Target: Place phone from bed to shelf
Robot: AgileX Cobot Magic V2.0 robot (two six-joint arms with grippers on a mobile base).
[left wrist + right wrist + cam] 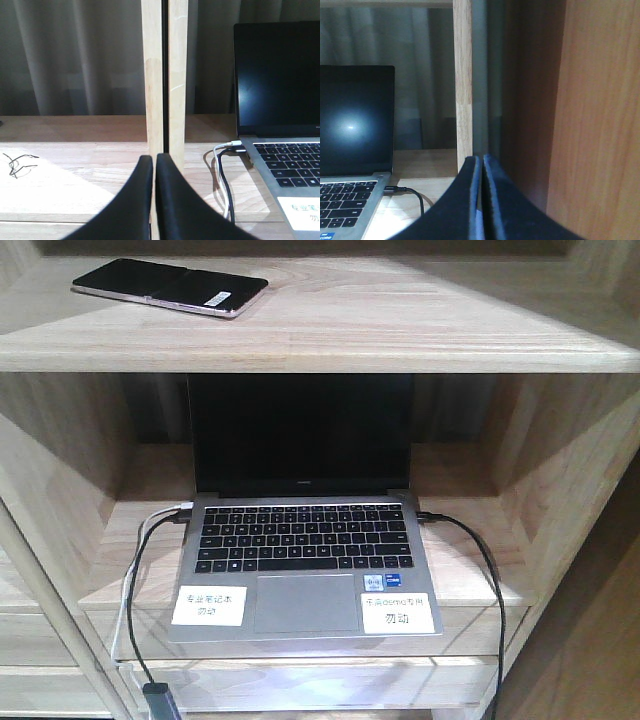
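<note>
Phone [170, 287] flat on upper shelf [400, 330] board, above laptop [305, 540]. Left claw [154, 165] and right claw [482, 167] both pinched closed, empty. Best kept low, clear of phone.

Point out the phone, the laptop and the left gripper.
phone [170, 287]: front view, glossy screen.
laptop [302, 537]: front view, keyboard.
left gripper [154, 165]: left wrist view, between the shut fingertips.

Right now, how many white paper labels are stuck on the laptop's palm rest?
2. One white label sits left of the touchpad, the other right of it, both on the laptop on the shelf. The phone above carries a separate small sticker.
</note>
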